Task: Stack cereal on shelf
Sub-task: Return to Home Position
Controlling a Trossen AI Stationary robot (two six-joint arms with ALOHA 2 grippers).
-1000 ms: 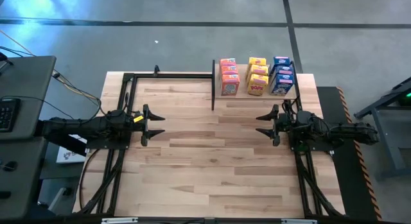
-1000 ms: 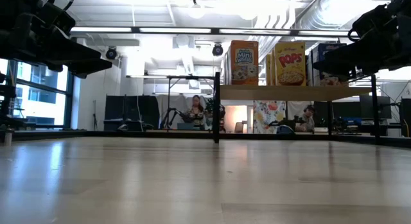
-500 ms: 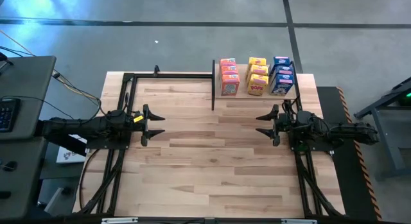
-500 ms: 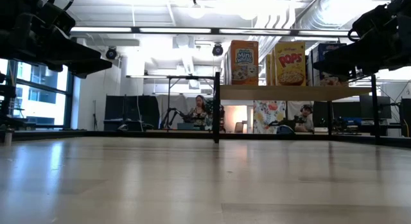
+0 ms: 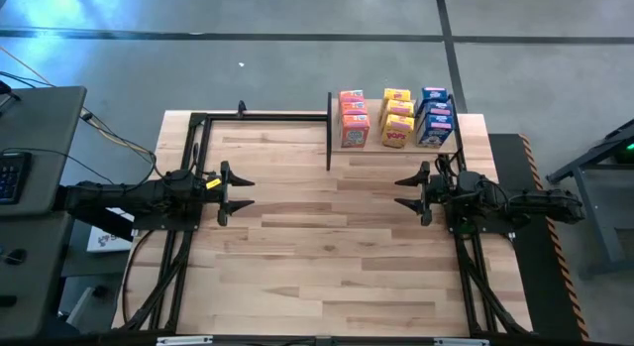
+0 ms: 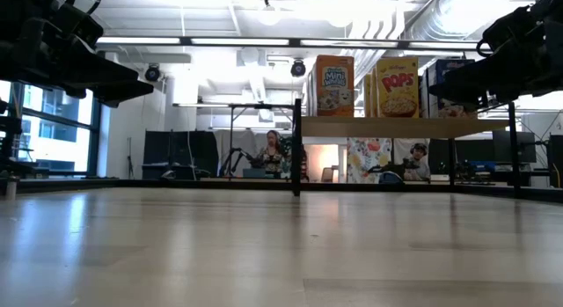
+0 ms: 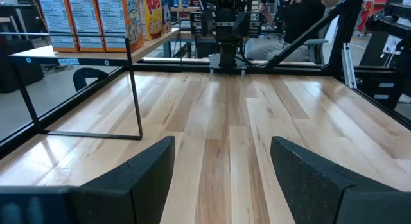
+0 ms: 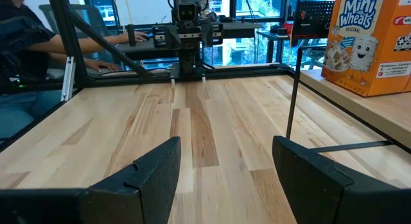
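All nine boxes of cereal [image 5: 397, 118] are seen standing upright on the shelf [image 5: 374, 146], sorted by colour into three files: orange boxes [image 5: 354, 119] on the side nearest the middle of the surface [image 5: 317, 257], yellow boxes [image 5: 397, 120] in the centre, and blue boxes [image 5: 434, 116] at the outer end. Each file runs from the shelf's front edge to its back, while the long axis of the shelf is laid across the width of the surface, at the far right corner. No box is seen on the bare planks.

The right claw [image 5: 404, 192] is held just in front of the shelf, near it but not touching, and is much the nearer of the two. The left claw [image 5: 241, 192] is held well apart from the shelf, across the surface. The two claws are pointed at each other along one line parallel to the shelf's long axis, so the boxes lie off to the side of both rather than ahead. Both are spread apart and nothing is gripped in either, as the wrist views confirm.

The stacking is judged complete. Only a retreat to rest appears to be left, and since neither claw is aimed at the shelf, little risk of a box being knocked is expected.
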